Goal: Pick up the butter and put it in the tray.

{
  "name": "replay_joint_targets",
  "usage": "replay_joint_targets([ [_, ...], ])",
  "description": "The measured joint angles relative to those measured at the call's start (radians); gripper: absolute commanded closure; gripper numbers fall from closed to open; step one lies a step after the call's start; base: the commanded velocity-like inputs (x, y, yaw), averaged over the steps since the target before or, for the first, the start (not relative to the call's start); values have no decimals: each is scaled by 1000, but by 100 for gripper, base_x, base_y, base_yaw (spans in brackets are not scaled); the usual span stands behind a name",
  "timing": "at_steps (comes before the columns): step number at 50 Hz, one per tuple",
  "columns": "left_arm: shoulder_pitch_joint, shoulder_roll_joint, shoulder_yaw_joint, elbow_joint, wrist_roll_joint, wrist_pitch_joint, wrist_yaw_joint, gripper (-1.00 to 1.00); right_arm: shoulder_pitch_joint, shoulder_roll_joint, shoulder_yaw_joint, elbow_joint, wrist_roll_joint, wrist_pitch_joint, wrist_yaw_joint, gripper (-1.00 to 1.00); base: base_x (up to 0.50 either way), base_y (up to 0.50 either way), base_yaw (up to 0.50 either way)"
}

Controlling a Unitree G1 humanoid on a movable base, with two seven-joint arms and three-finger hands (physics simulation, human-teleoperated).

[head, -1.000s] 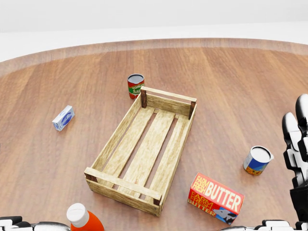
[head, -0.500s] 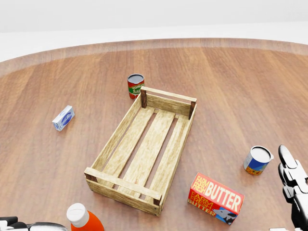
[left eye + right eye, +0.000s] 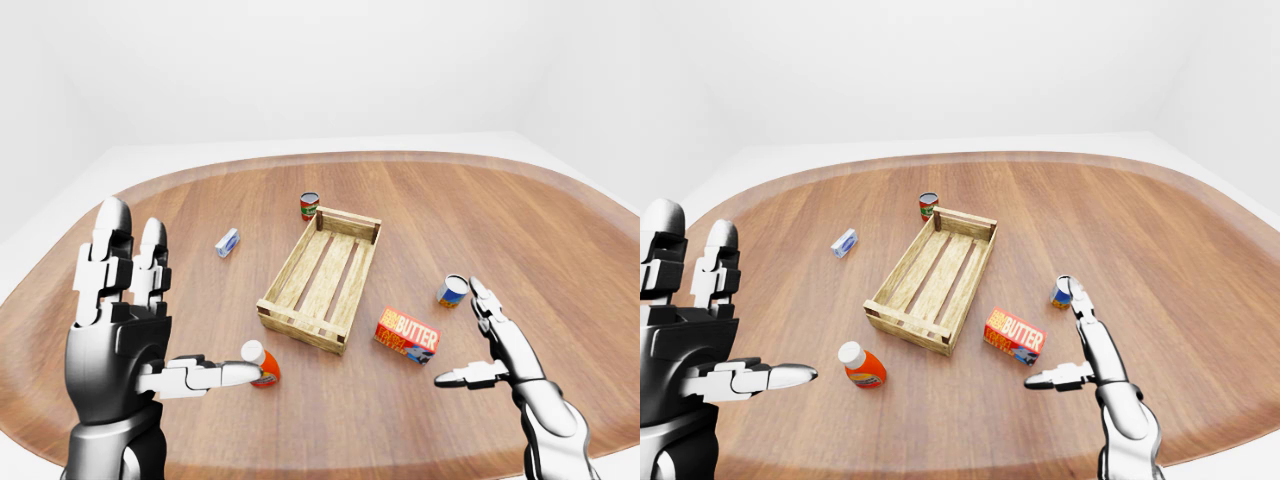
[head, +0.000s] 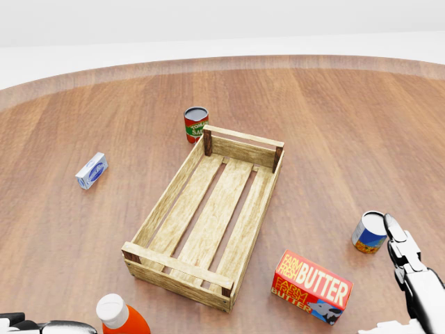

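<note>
The reach is under way: the right hand (image 3: 497,352), fingers spread, is held just right of the butter (image 4: 312,287). Next, closing on it is needed, then carrying left to the tray (image 4: 161,209).

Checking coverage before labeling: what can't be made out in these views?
- Orange bottle: head view's bottom edge cuts its body.
- Blue-labelled can: head view, right hand overlaps its right side.
- Small blue carton: print too small in every view.
- Butter: its underside is hidden.

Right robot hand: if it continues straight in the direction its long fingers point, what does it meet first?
Probably the blue can. The right robot hand is open, its long fingers aim there, but depth is unclear.
</note>
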Motion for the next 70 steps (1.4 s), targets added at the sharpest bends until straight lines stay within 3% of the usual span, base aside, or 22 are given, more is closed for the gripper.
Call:
replay_joint_targets([
  [21, 3, -2, 0, -3, 1, 0, -1, -100, -43, -43, 67, 138, -14, 0, -28, -99, 0, 0, 0],
  [70, 9, -1, -12, 9, 11, 0, 0, -100, -130, -111, 114, 410, 2, 0, -79, -98, 0, 0, 0],
])
